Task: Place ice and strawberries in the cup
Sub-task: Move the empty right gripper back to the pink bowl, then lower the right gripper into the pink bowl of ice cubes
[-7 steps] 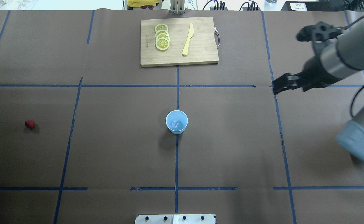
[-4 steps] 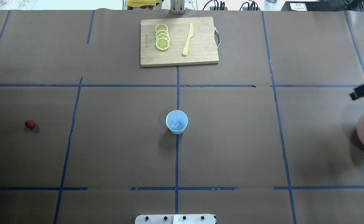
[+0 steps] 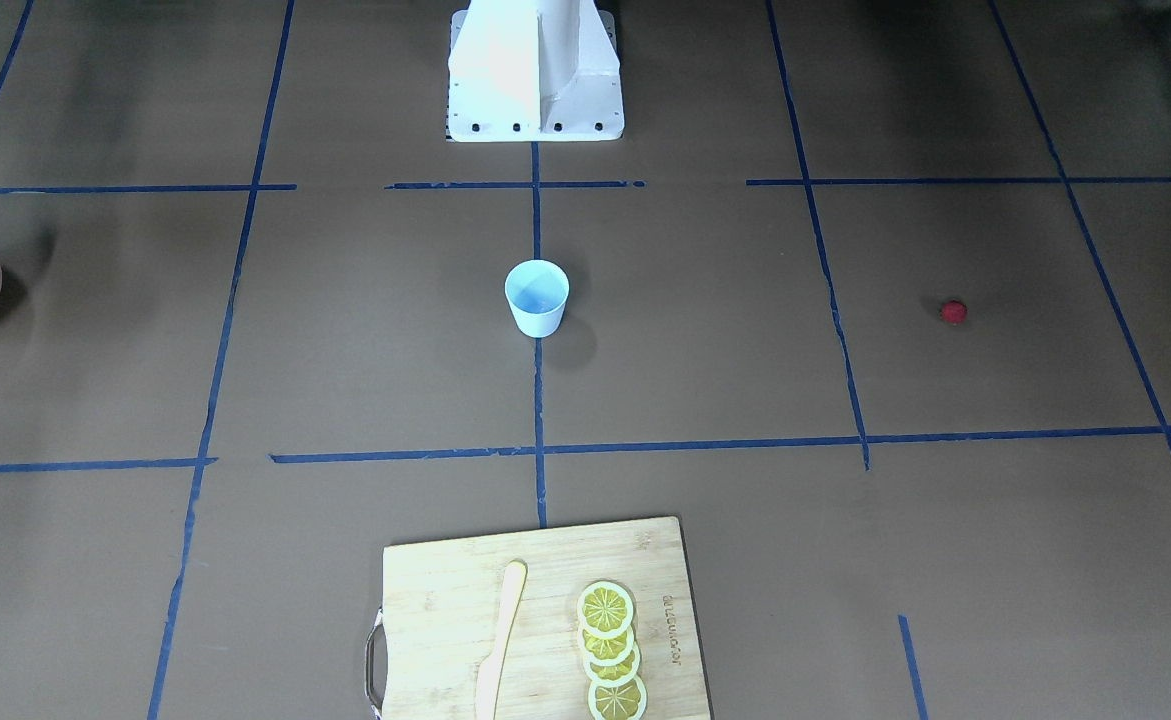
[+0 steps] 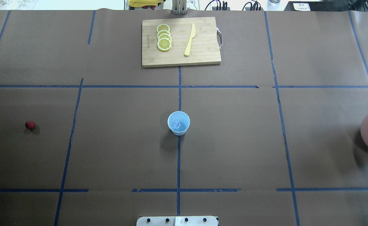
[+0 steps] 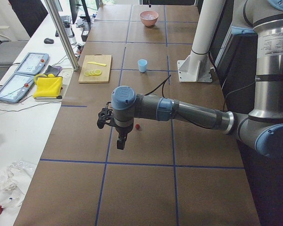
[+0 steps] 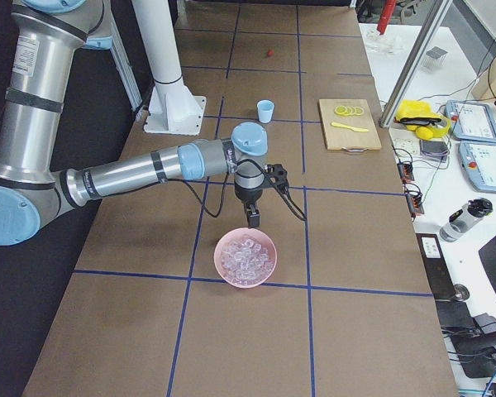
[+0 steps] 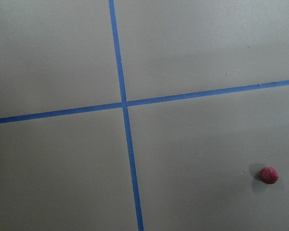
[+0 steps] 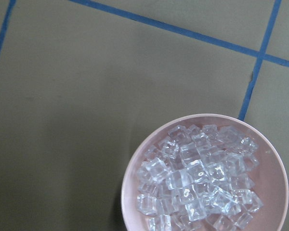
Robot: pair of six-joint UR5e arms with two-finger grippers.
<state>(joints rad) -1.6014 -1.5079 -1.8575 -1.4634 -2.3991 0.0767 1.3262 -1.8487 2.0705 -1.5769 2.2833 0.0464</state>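
Brown table (image 4: 234, 141), right end effector (image 6: 252, 220) beside ice (image 6: 245, 256), aperture unclear

Left wrist view: strawberry (image 7: 269, 175) on brown table surface (image 7: 192, 48), blue tape cross (image 7: 124, 103).
Berry lies well below and right of the cross's junction, touching neither line; small shadow at its left.

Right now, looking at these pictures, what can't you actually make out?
The left claw shows only in the left side view, small and dark; whether it is open or shut, I cannot tell.
The right claw shows only in the right side view and, tiny, at the top edge of the left one; same doubt.
The ice in the cup is faint and tiny overhead; the cube count is unclear.
The pink bowl is cut off by the overhead view's right edge.
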